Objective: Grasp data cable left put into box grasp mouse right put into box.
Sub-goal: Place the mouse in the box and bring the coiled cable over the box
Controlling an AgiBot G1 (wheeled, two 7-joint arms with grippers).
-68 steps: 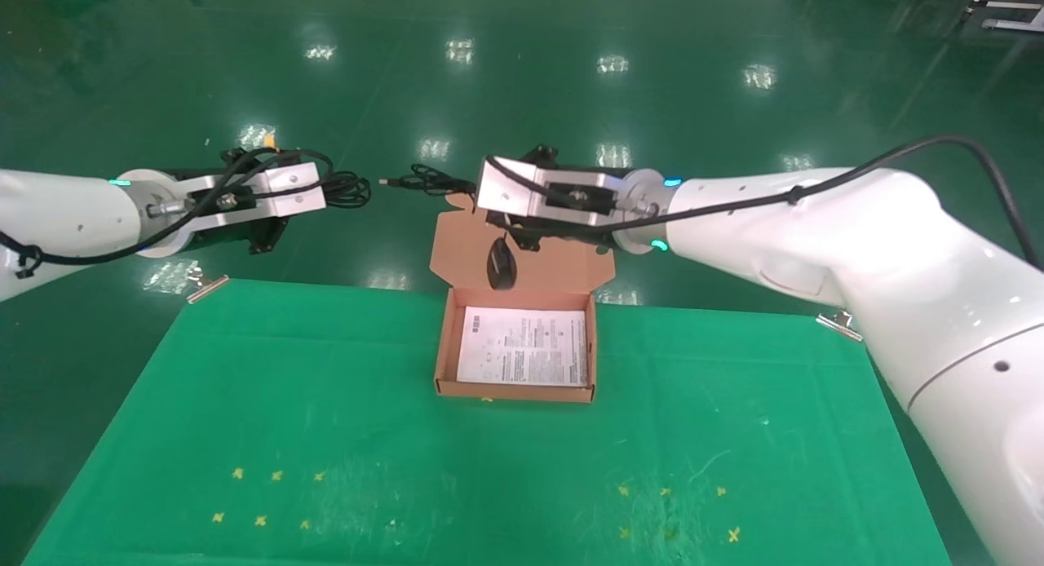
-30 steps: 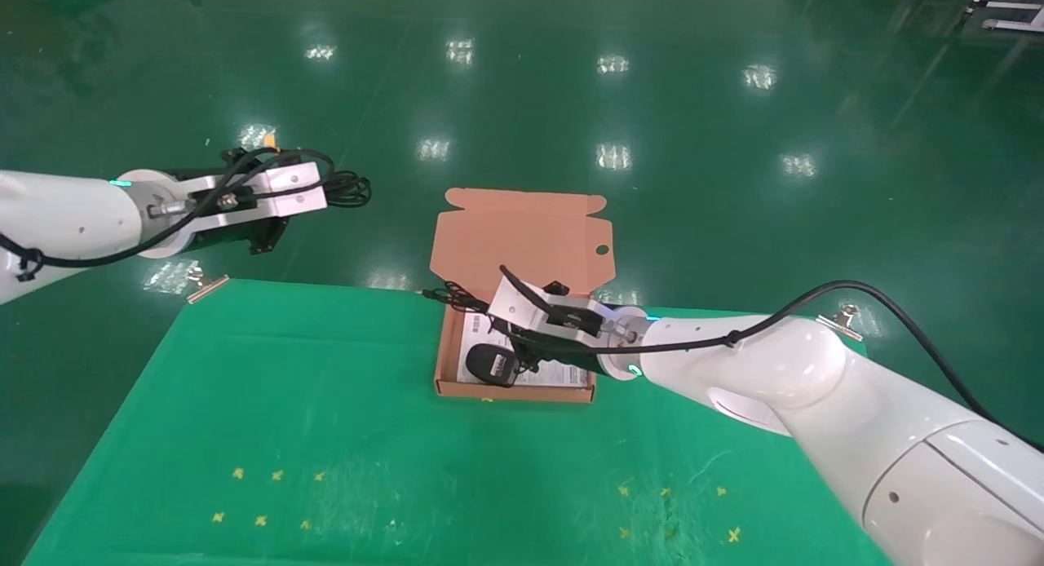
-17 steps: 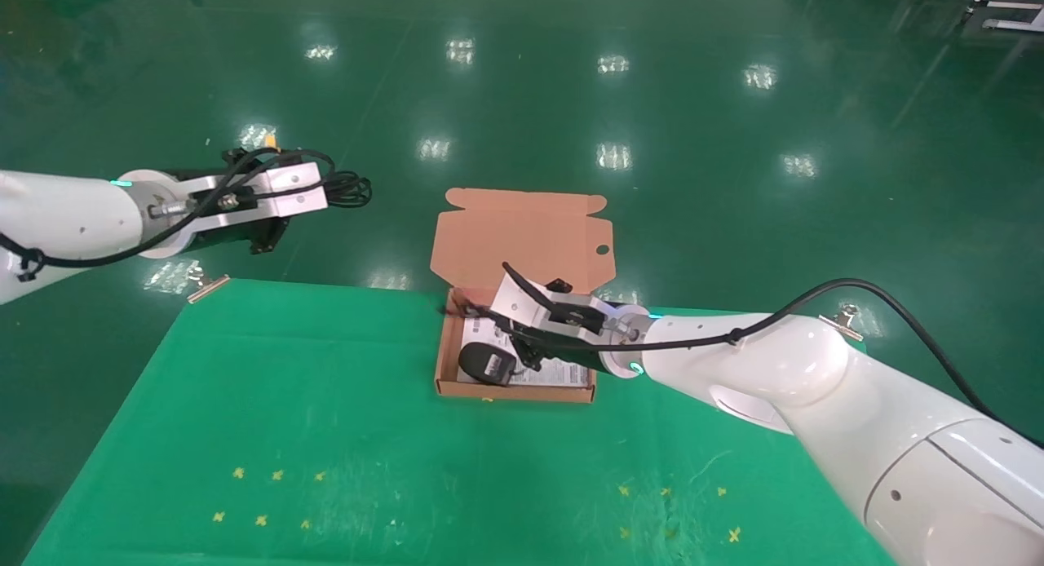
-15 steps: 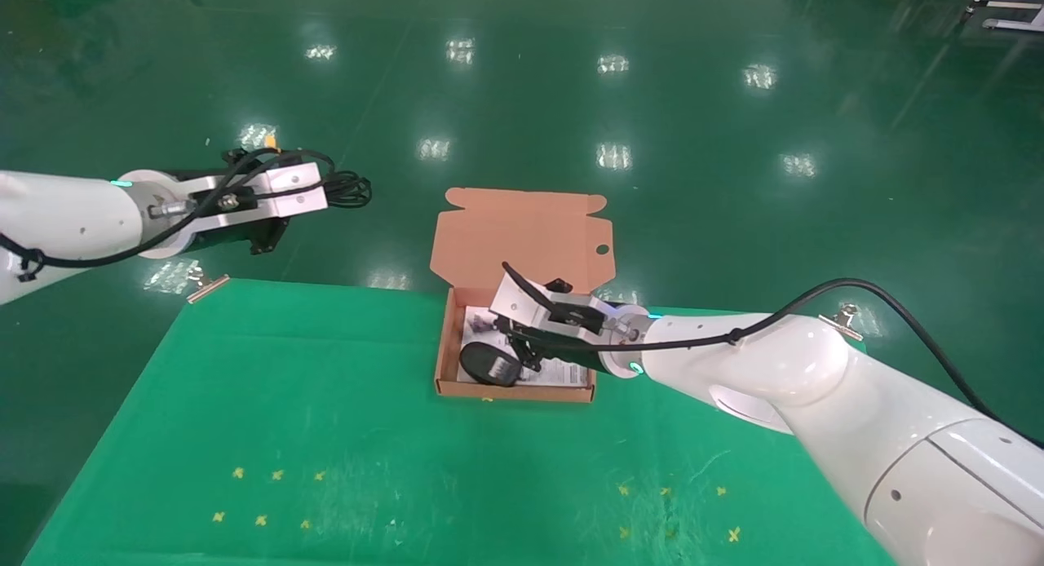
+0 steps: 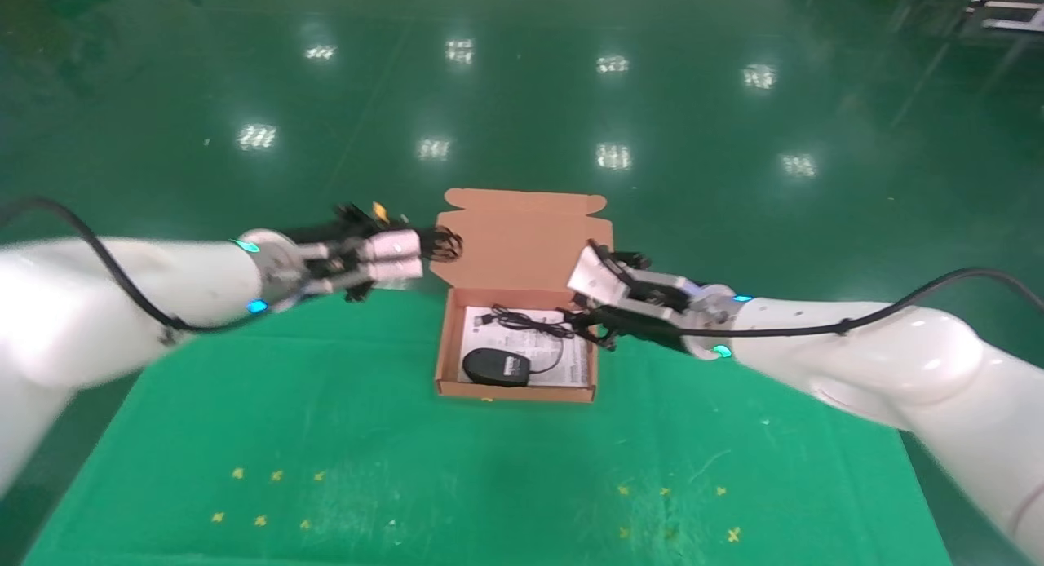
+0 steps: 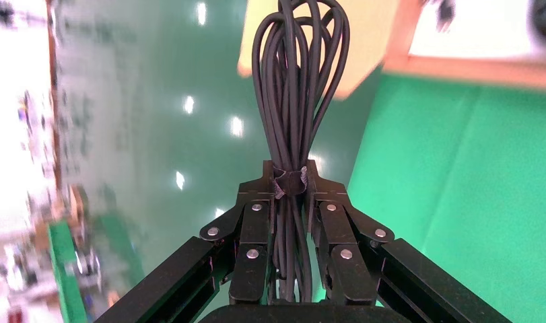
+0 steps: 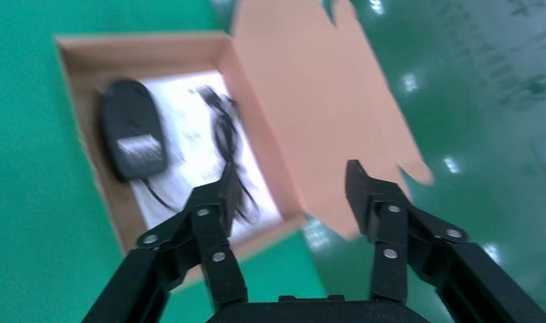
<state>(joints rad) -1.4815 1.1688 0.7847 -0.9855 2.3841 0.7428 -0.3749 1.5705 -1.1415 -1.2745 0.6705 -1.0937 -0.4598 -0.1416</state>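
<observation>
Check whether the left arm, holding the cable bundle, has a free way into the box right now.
Probably yes. The left gripper, shut on the data cable, sits by the box lid's left edge. The open right gripper hangs at the right wall, leaving the tray open apart from the mouse.

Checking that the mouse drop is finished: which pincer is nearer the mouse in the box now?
Right. The open right pincer hovers at the box's right edge, close to the mouse. The left pincer, clamping the data cable, sits beyond the box's far left corner.
</observation>
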